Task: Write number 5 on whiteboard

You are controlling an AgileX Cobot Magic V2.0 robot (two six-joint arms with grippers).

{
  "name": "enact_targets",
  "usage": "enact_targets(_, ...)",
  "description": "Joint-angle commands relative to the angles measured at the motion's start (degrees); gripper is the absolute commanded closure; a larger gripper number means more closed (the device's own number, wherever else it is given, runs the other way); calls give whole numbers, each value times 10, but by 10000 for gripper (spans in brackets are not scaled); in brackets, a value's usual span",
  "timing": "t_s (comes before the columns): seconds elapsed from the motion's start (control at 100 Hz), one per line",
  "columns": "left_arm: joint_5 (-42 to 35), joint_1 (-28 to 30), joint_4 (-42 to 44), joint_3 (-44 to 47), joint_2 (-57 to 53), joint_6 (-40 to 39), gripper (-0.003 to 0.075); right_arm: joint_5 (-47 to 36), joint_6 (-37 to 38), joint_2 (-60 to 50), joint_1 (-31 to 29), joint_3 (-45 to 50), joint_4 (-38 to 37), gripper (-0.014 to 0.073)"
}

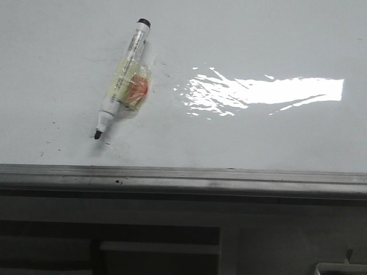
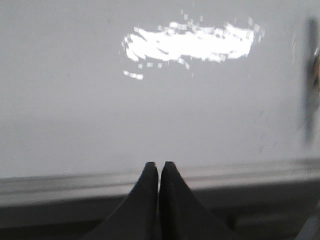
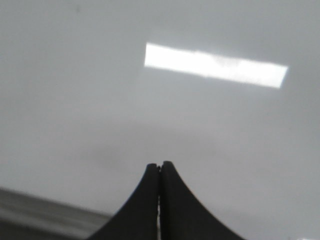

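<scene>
The whiteboard (image 1: 241, 40) fills the front view, glossy white with faint black specks. No number 5 shows on it. An uncapped marker (image 1: 121, 80), white with a black tip and a yellow-orange taped wad, lies slanted on the board's left part. Neither gripper appears in the front view. My left gripper (image 2: 159, 165) is shut and empty over the board's edge rail (image 2: 65, 185); the marker (image 2: 311, 80) shows as a blurred dark streak at that view's side. Above bare board (image 3: 100, 100), my right gripper (image 3: 160, 164) is shut with nothing in it.
A grey metal rail (image 1: 183, 179) runs along the board's near edge, with grey panelled furniture (image 1: 160, 246) below it. Bright light glare (image 1: 264, 91) lies on the board right of the marker.
</scene>
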Motion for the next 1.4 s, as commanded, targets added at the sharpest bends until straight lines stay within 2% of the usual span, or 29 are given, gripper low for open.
enact_targets(0.0, -110, -4, -121, 13, -15, -6, 741, -119, -2, -10, -5, 13, 44, 658)
enact_targets(0.11, -173, -4, -244, 13, -15, -6, 741, -142, 15, -10, -5, 13, 149, 658)
enact_targets(0.26, -172, -4, -372, 12, -15, -6, 741, -122, 15, -10, -5, 12, 240, 658)
enact_targets(0.3, -166, -4, -380, 7, -15, -6, 741, -128, 15, -10, -5, 9, 268, 658)
enact_targets(0.36, -155, -4, -370, -3, -15, -3, 741, -131, 15, -10, -5, -7, 291, 658)
enact_targets(0.44, -136, -4, -329, -31, -6, 8, 741, -116, 14, -9, -5, -45, 286, 658)
enact_targets(0.62, -71, -4, -181, -134, 78, 14, 741, -13, 4, 25, -5, -146, 190, 658)
enact_targets(0.73, -12, -4, -104, -208, 160, 15, 735, 45, 3, 68, -5, -190, 172, 655)
enact_targets(0.8, 30, -4, -79, -249, 218, 25, 676, 82, -11, 93, -5, -212, 172, 652)
enact_targets(0.86, 57, -4, -86, -278, 266, 61, 559, 119, -24, 114, -5, -229, 172, 626)
enact_targets(0.95, 87, -4, -124, -306, 329, 115, 359, 159, -24, 137, -5, -253, 172, 505)
enact_targets(1.0, 97, -4, -162, -320, 359, 144, 295, 168, -25, 147, -5, -264, 172, 417)
enact_targets(1.06, 108, -9, -216, -332, 394, 197, 279, 168, -25, 154, -4, -272, 173, 305)
enact_targets(1.15, 110, -37, -287, -347, 439, 262, 282, 163, -25, 155, -2, -278, 177, 208)
enact_targets(1.22, 106, -68, -321, -357, 475, 287, 282, 163, -25, 155, 4, -278, 178, 207)
enact_targets(1.39, 58, -157, -323, -377, 562, 289, 282, 166, -25, 155, 14, -278, 178, 208)
